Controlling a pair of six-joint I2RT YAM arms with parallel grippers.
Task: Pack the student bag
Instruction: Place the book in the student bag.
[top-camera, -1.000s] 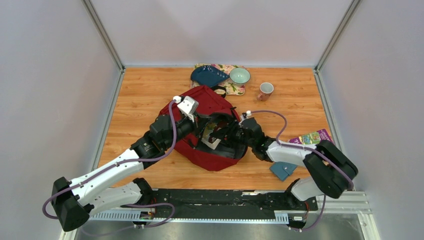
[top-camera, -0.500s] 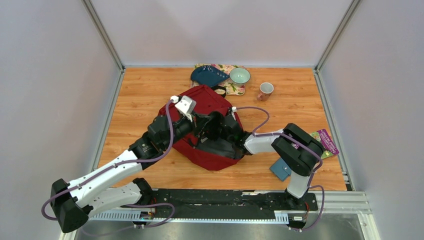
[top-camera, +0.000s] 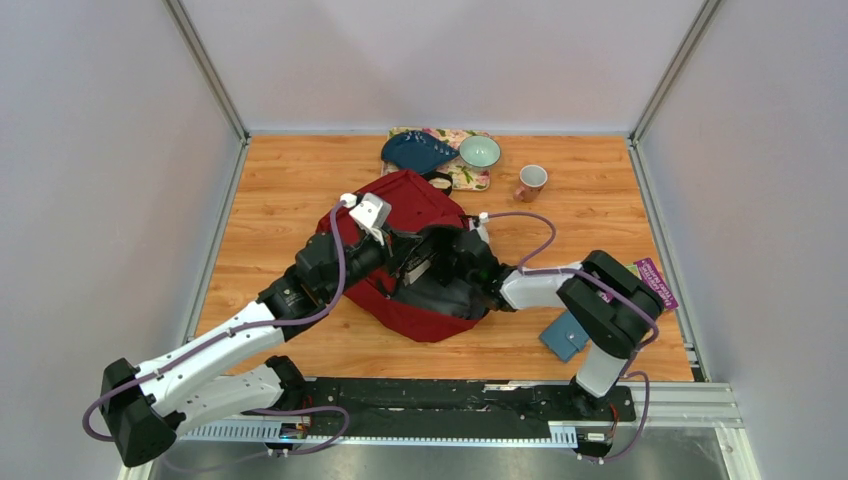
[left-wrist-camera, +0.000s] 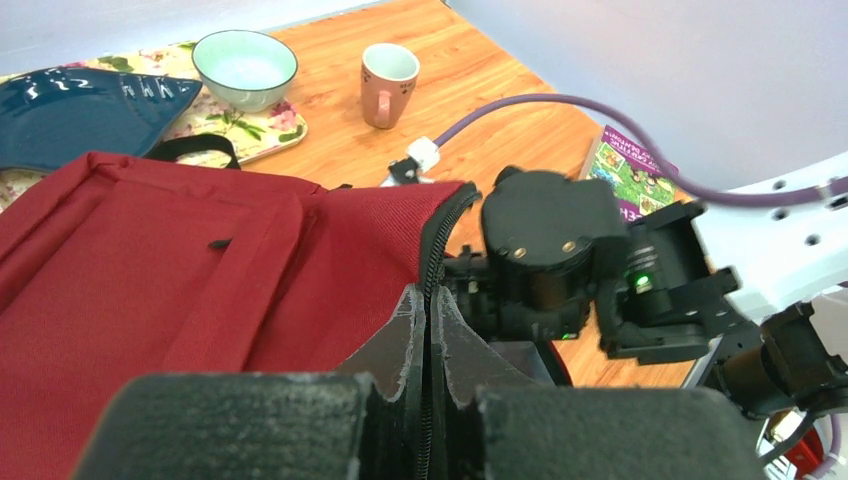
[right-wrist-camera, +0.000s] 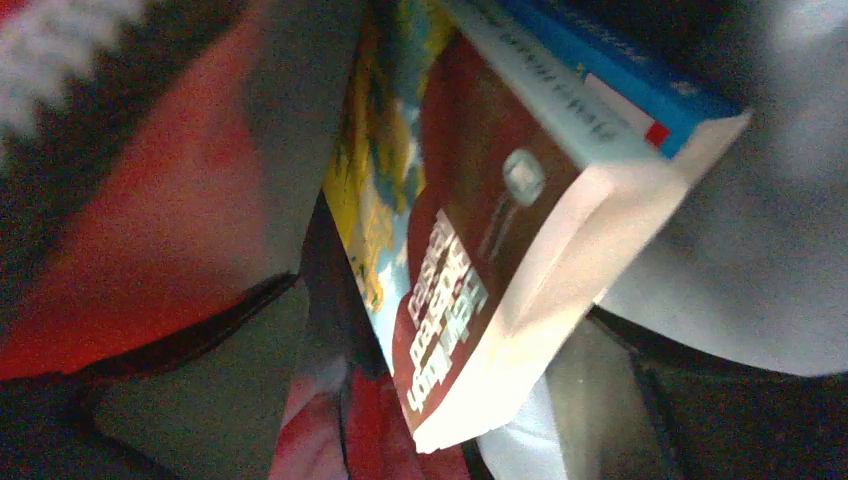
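Note:
The student bag (top-camera: 405, 200), dark red with black zippers, lies in the middle of the table. My left gripper (left-wrist-camera: 428, 300) is shut on the zipper edge of the bag (left-wrist-camera: 180, 260) and holds its mouth up. In the top view the left gripper (top-camera: 402, 258) sits at that opening. My right gripper (top-camera: 447, 268) reaches inside the bag, its black body (left-wrist-camera: 545, 250) showing past the zipper. In the right wrist view its fingers (right-wrist-camera: 200, 400) stand wide apart, and the gripper (right-wrist-camera: 440, 320) is open. A brown-covered book (right-wrist-camera: 470, 250) lies loose between them, with red lining showing beside it.
A purple and green book (top-camera: 652, 283) and a blue wallet (top-camera: 565, 338) lie right of the bag. Behind the bag are a pink mug (top-camera: 531, 181), a green bowl (top-camera: 479, 151) and a dark blue plate (top-camera: 418, 152) on a floral tray (top-camera: 470, 178).
My right gripper went from the bag's mouth deeper inside with the book, and its jaws have spread apart off it. The left gripper has kept its hold.

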